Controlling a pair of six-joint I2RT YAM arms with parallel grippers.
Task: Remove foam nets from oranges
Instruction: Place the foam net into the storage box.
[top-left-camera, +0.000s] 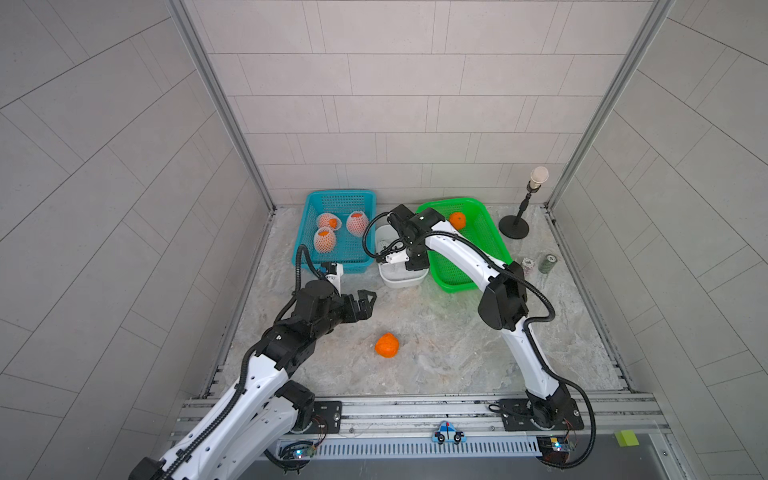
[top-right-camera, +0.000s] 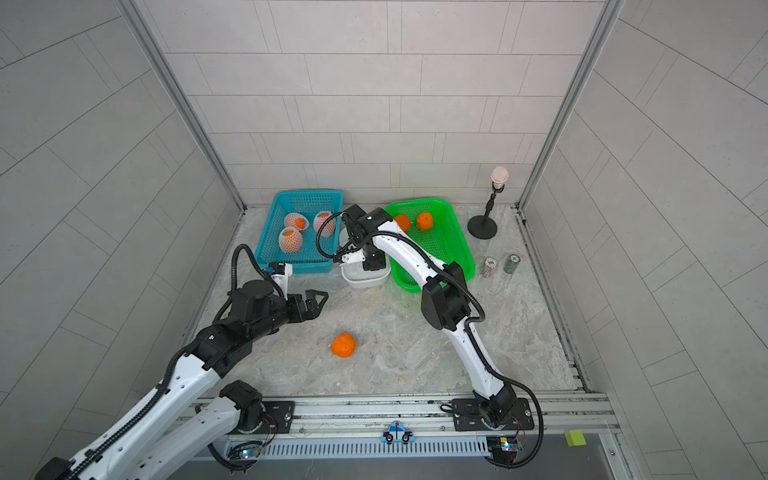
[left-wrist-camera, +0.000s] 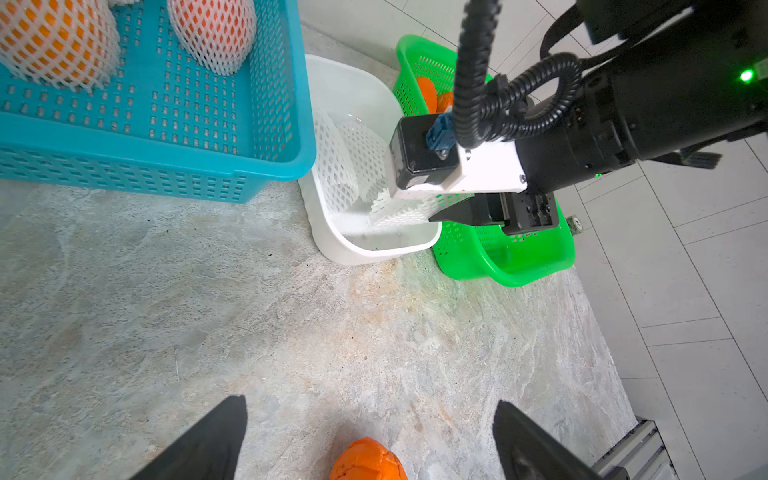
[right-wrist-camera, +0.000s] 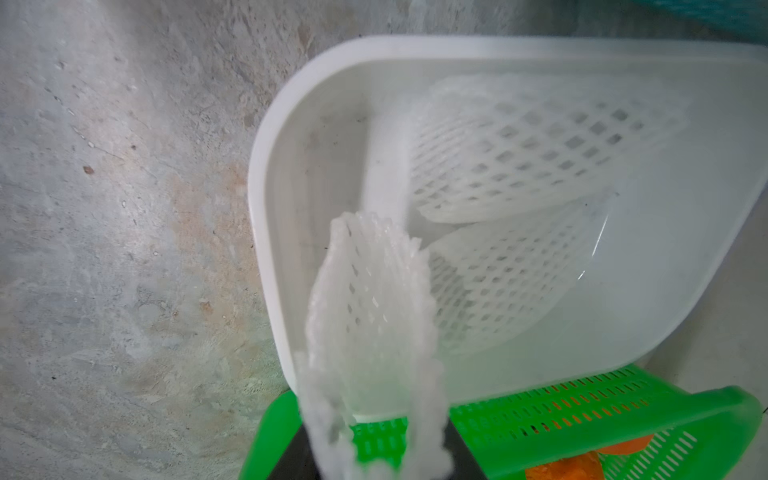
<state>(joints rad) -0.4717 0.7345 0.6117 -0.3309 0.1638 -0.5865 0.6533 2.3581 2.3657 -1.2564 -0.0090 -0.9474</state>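
Note:
A bare orange (top-left-camera: 387, 345) (top-right-camera: 343, 345) lies on the table in both top views. My left gripper (left-wrist-camera: 369, 401) hovers open just behind it, with the fruit (left-wrist-camera: 368, 459) showing between the fingers' bases. Three oranges in foam nets (top-left-camera: 325, 240) (top-left-camera: 357, 222) (top-right-camera: 296, 221) sit in the blue basket (top-left-camera: 332, 266). My right gripper (right-wrist-camera: 374, 453) hangs over the white tub (right-wrist-camera: 266, 208), jaws parted. A blurred foam net (right-wrist-camera: 370, 299) (left-wrist-camera: 399, 214) stands between its fingers over the tub. Two flat nets (right-wrist-camera: 540, 145) (right-wrist-camera: 498, 282) lie inside the tub. Two peeled-free oranges (top-right-camera: 424, 221) (top-right-camera: 402, 222) rest in the green basket (top-left-camera: 453, 286).
A black stand with a pale round head (top-left-camera: 515, 226) is at the back right. Two small chip stacks (top-left-camera: 527, 266) (top-left-camera: 547, 262) sit right of the green basket. The tub is wedged between the two baskets. Walls close in on three sides and a metal rail (top-left-camera: 415, 411) runs along the front.

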